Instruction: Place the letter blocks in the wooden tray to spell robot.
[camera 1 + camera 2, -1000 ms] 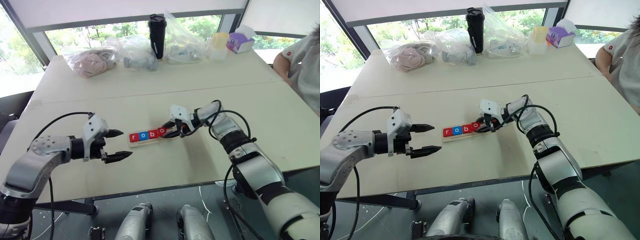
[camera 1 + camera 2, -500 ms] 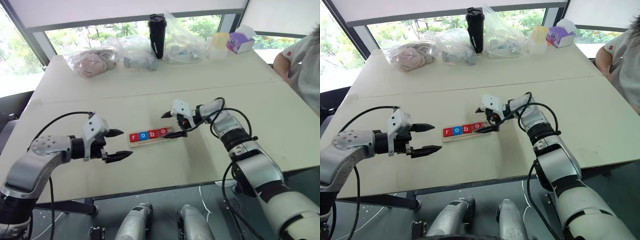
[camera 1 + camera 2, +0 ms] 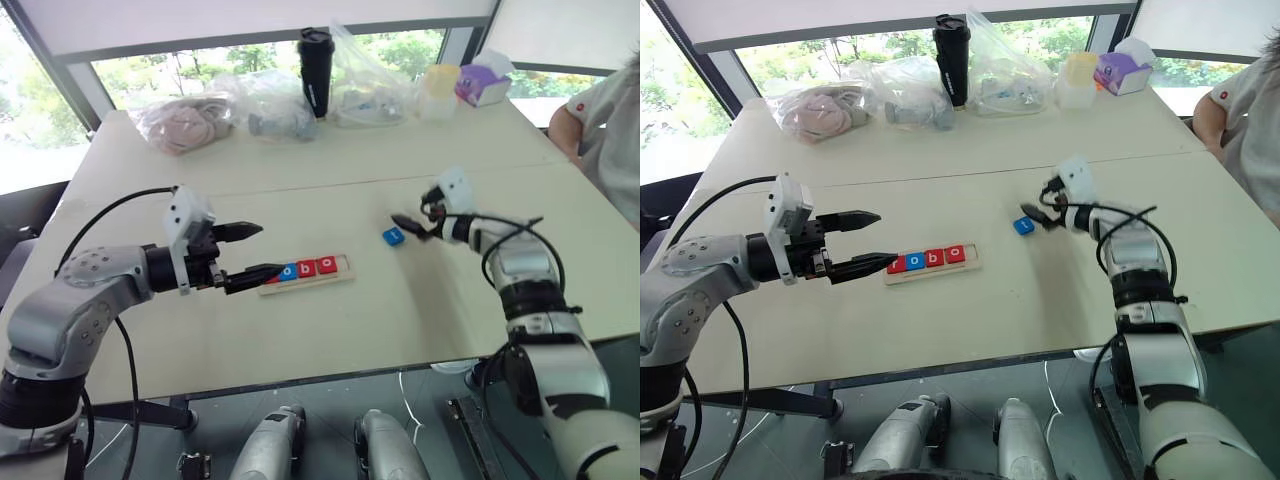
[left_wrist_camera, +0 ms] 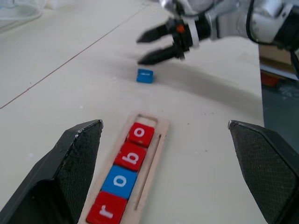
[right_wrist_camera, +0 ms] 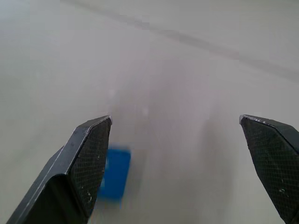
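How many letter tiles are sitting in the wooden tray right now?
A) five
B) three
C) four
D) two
C: the wooden tray holds four letter blocks reading r, o, b, o, and its last slot is bare; a blue tile lies loose on the table near the open right gripper.

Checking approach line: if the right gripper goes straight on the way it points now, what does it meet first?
Probably the bare table top farther on; the loose blue letter block lies below and to one side of the open right gripper's line.
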